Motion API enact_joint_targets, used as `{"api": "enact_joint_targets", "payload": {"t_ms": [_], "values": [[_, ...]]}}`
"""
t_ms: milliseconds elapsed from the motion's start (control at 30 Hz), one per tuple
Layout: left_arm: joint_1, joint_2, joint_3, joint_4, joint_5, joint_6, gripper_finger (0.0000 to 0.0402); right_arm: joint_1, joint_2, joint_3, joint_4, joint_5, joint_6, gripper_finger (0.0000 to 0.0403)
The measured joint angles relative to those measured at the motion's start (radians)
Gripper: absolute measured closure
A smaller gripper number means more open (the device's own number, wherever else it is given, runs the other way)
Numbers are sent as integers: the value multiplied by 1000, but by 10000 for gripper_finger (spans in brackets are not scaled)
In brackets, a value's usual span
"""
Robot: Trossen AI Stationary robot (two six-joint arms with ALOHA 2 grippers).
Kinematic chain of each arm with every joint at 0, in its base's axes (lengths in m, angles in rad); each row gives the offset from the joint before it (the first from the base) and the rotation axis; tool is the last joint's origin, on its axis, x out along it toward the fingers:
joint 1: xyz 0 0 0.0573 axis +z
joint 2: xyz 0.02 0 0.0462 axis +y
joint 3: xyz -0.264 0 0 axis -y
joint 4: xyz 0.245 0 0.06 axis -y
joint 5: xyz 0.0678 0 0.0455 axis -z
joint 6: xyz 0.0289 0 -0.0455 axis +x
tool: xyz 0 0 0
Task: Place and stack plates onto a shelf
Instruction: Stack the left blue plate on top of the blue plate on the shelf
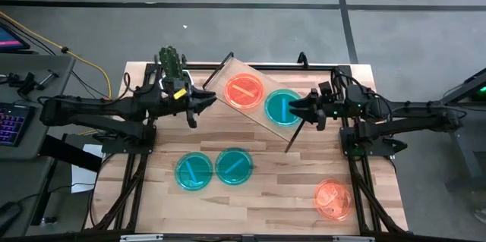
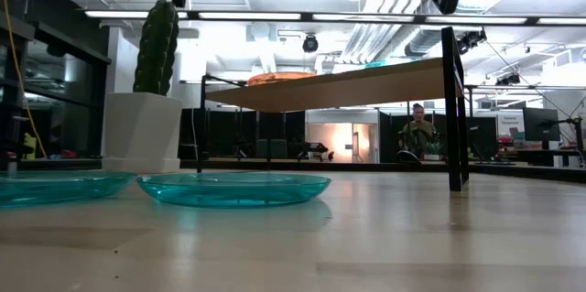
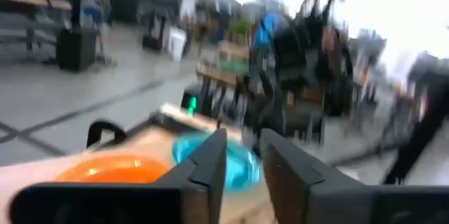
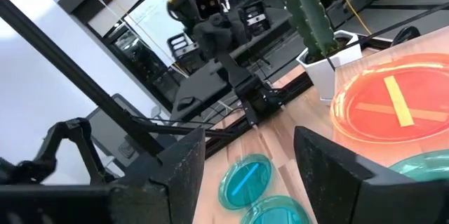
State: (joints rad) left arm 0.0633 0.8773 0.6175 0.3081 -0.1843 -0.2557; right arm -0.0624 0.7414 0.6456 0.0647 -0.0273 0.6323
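The shelf (image 1: 262, 109) stands slantwise at the table's far middle on thin black legs. On its board lie an orange plate (image 1: 244, 90) and a teal plate (image 1: 282, 107), also seen as the orange plate (image 4: 396, 104) and teal plate (image 3: 235, 161). Two teal plates (image 1: 193, 171) (image 1: 234, 166) rest flat on the tabletop near the middle, and orange plastic (image 1: 332, 199) lies near the right front corner. My left gripper (image 1: 209, 99) (image 3: 243, 161) hovers open at the shelf's left end. My right gripper (image 1: 295, 110) (image 4: 249, 175) hovers open and empty beside the shelf's teal plate.
A cactus in a white pot (image 1: 171, 64) (image 2: 156, 49) stands at the table's far left, close behind my left arm. The shelf's black leg (image 2: 453, 109) reaches the tabletop. Bare wood lies along the near edge between the teal plates and the orange plastic.
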Motion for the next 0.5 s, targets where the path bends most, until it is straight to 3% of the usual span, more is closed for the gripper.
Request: {"api": "enact_joint_targets", "payload": {"t_ms": [200, 500], "values": [[-86, 37, 208, -460, -3, 83, 240, 0, 0, 0, 0, -2, -1, 203], [-238, 43, 272, -767, 30, 55, 209, 0, 1, 0, 0, -2, 0, 203]]}}
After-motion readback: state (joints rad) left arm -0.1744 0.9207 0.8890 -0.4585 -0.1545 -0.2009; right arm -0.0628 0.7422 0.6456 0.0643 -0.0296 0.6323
